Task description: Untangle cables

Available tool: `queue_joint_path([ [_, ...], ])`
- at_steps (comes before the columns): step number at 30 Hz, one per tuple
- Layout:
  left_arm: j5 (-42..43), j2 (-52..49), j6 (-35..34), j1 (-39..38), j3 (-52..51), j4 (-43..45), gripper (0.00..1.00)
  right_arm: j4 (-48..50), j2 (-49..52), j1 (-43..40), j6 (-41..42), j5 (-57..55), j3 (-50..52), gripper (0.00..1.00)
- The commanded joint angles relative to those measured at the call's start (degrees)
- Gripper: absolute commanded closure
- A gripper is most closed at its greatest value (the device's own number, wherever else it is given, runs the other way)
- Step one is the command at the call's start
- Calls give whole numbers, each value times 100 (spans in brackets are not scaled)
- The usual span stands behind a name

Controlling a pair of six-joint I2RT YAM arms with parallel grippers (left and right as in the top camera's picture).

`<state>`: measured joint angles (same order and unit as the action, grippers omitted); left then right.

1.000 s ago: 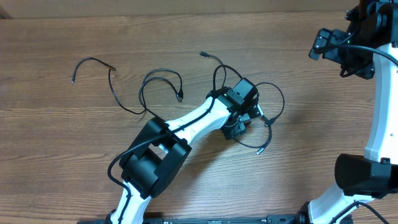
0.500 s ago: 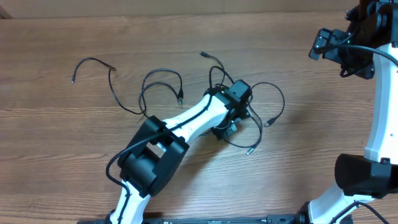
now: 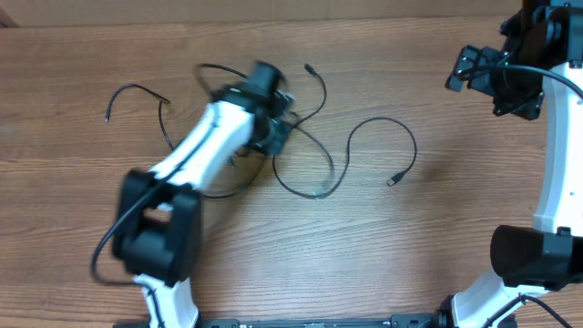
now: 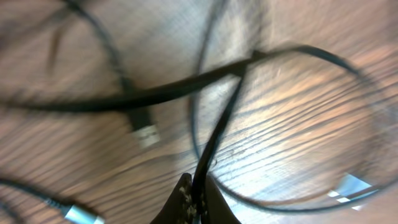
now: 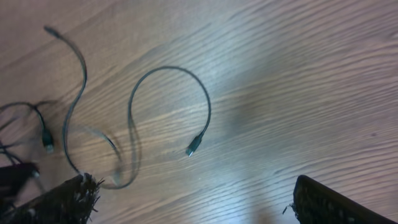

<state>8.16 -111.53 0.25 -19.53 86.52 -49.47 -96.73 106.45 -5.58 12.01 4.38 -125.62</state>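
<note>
Wooden table (image 3: pixel 455 228) carries looped cables (image 3: pixel 383 120); left fingers (image 4: pixel 181 199) clamp one strand, right fingers (image 5: pixel 62 199) stand apart. Best drag it low and slowly leftward, watching for snags.

The brown wooden tabletop (image 3: pixel 455 228) shows fine straight grain under a smooth, faintly sheened finish. The thin black cables (image 3: pixel 383 120) look smooth and matt, rubbery. One small silvery plug (image 4: pixel 148 134) looks metallic. The white arm shells (image 3: pixel 205 137) look like glossy plastic.
</note>
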Motion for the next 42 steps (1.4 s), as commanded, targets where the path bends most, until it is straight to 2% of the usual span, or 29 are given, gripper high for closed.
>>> queue_joint_path([
  [1,1137,514,-216,321,44,9,96,85,2,11,11,396,343,0],
  [10,1154,588,-221,525,31,-299,96,772,2,546,15,645,1700,0],
  [12,1108,588,-219,494,31,-422,91,1056,2,745,153,640,2061,0],
  [15,1082,588,-219,476,31,-608,88,1478,2,1025,457,645,2568,0],
  [25,774,588,-219,476,20,-837,91,2848,2,2035,765,568,4157,1],
  [34,776,588,-221,472,22,-837,91,4400,2,2736,925,553,5313,9],
  [42,778,588,-221,472,22,-883,90,4870,4,3001,1355,-42,5696,23],
])
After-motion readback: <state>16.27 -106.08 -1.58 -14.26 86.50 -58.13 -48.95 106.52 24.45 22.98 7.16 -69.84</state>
